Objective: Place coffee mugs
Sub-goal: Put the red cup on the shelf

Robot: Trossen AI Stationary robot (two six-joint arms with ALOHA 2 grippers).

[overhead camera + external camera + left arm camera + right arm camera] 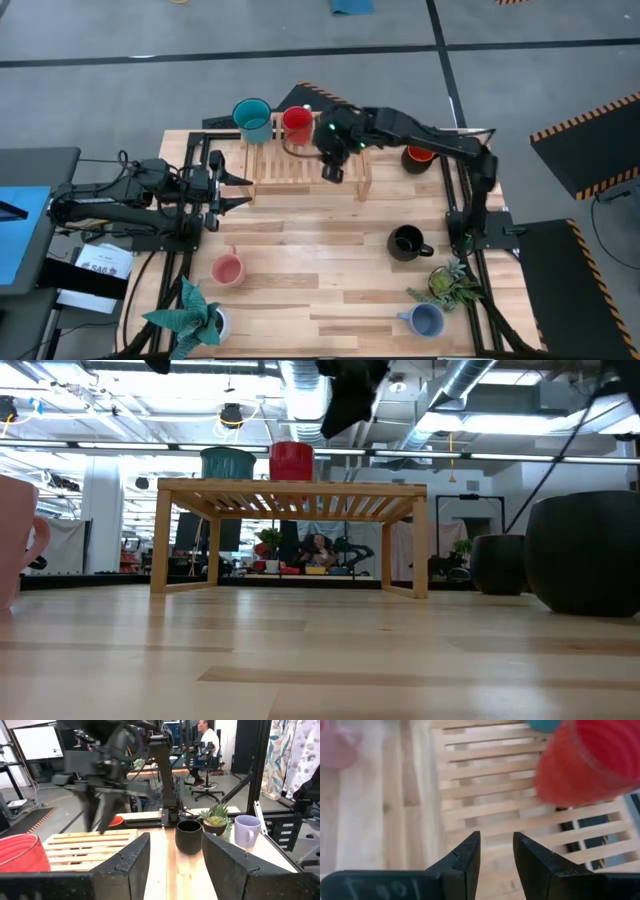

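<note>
**Two mugs racked, four to go, and the racked pair at risk**

Because the red mug stands touching or nearly touching the teal mug at the far-left end of the slatted wooden rack, the likeliest mishap, as I judge it, is a knock. The right tool hangs above the rack just beside the red mug, its fingers a little apart and holding nothing. A sideways swing or a careless descent could clip the red mug, push it into the teal one, or tip either off the rack's edge. The slats add a second hazard: a mug base set across a gap may rock.

The count is six mugs. Two are on the rack. Four sit on the tabletop: the orange-and-dark mug just right of the rack, the black mug right of centre, the pink mug on the left, and the pale blue mug near the front right. Reaching for the pale blue one risks snagging the plant close behind it.

There are two potted plants, one at the front left and one at the right. There is one rack. The left tool waits left of the rack, its fingers spread and empty.
</note>
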